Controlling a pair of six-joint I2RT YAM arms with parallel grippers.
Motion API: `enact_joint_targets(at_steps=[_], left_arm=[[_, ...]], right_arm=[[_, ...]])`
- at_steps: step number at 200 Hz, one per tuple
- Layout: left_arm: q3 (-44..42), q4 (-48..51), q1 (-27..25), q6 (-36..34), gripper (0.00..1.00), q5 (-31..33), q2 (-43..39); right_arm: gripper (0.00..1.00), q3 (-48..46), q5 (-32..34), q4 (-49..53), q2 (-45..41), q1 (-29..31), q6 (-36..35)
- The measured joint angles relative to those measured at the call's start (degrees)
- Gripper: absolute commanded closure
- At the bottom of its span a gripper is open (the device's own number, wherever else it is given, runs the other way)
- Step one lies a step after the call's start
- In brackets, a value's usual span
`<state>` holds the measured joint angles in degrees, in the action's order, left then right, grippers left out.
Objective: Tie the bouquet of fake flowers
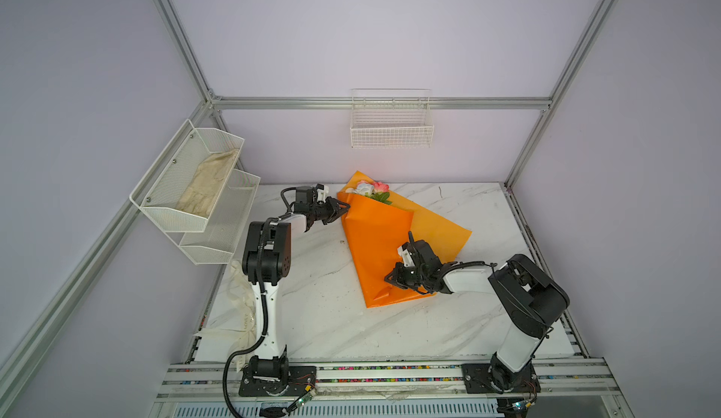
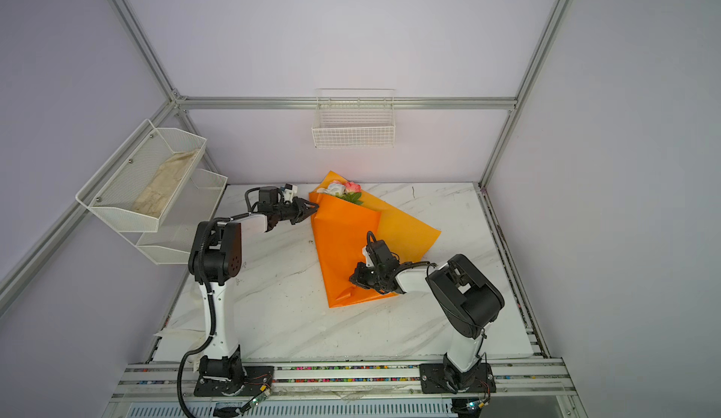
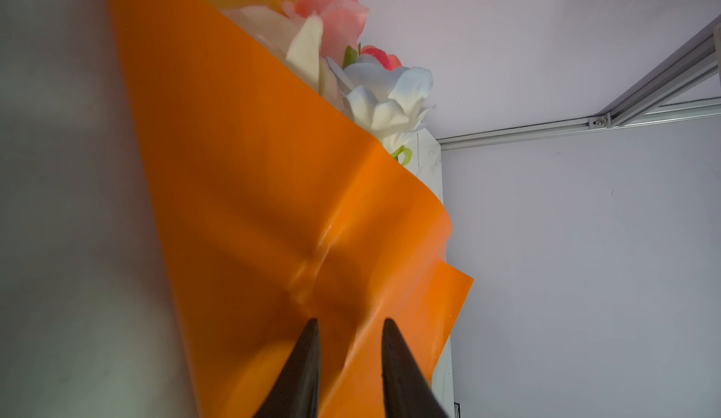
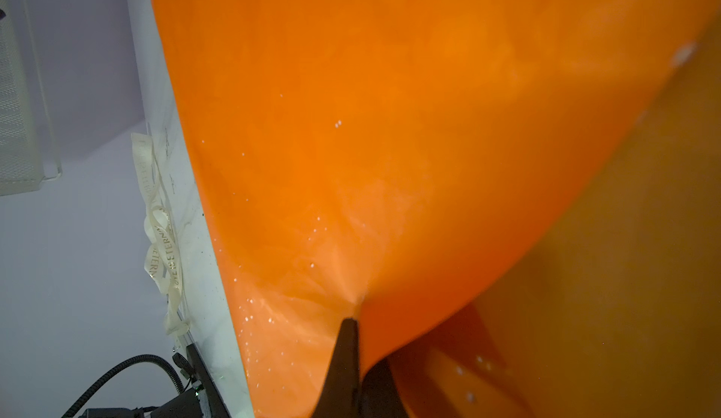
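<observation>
Bouquet (image 1: 376, 240) on marble table (image 1: 324, 318), blooms toward back wall, stem end toward my bases. My right pincer (image 4: 351, 322) clamps orange wrapping paper (image 4: 370, 123) near stem end; left pincer (image 3: 349, 322), jaws apart, at bloom-end edge

Seen on left arm (image 1: 275, 318) and right arm (image 1: 519, 342): white link shells, black joint housings, black base plates (image 1: 281, 386) with thin red wires (image 1: 306, 377). The left arm carries a black corrugated cable conduit (image 1: 266, 314). Both left end effector (image 3: 349, 320) and right end effector (image 4: 351, 320) have black tapered fingers (image 3: 304, 369).
</observation>
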<state>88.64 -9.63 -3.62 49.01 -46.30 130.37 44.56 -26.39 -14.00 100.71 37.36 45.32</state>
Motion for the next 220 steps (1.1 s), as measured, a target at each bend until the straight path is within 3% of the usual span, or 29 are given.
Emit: enact_joint_targets(at_steps=[76, 147, 176, 220], left_arm=[[5.8, 0.6, 0.3, 3.1, 0.77, 4.4, 8.9], [9.5, 5.2, 1.2, 2.4, 0.81, 10.6, 9.2], [12.7, 9.1, 2.1, 1.0, 0.8, 12.5, 9.9], [13.0, 13.0, 3.6, -2.0, 0.69, 12.5, 7.7]], right_arm=[[1.0, 1.2, 0.0, 1.6, 0.5, -0.1, -0.7], [1.0, 0.5, -0.4, 1.7, 0.0, -0.3, -1.0], [1.0, 0.2, -0.6, 1.7, -0.3, -0.4, -1.0], [1.0, 0.2, -0.7, 1.8, -0.3, -0.4, -1.0]])
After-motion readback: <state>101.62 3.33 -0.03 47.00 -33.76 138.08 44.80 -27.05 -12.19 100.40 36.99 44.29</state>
